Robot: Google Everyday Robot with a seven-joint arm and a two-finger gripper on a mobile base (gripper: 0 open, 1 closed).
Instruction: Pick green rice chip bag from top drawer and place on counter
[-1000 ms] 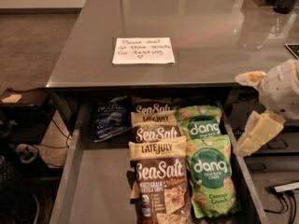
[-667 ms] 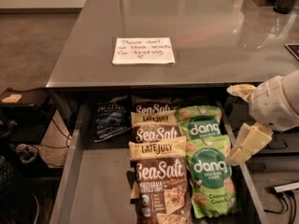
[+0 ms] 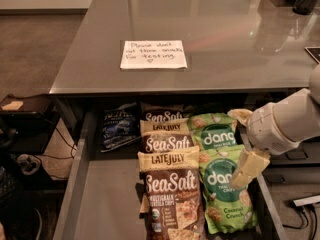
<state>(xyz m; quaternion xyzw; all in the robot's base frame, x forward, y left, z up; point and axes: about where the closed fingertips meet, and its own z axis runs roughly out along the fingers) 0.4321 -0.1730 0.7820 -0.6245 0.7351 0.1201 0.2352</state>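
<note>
Looking first at the fingers [image 3: 248,165], we see them spread apart, holding nothing: one cream finger lies over the right edge of the nearer green rice chip bag [image 3: 222,194], the other by the top right corner of the second green bag [image 3: 214,132] behind it. The gripper [image 3: 236,146] hangs over the right side of the top drawer [image 3: 107,199], pulled out so its bags lie flat and reachable. We judge the spread suits closing on a pouch; the counter [image 3: 225,34] above bears a note [image 3: 153,54].
</note>
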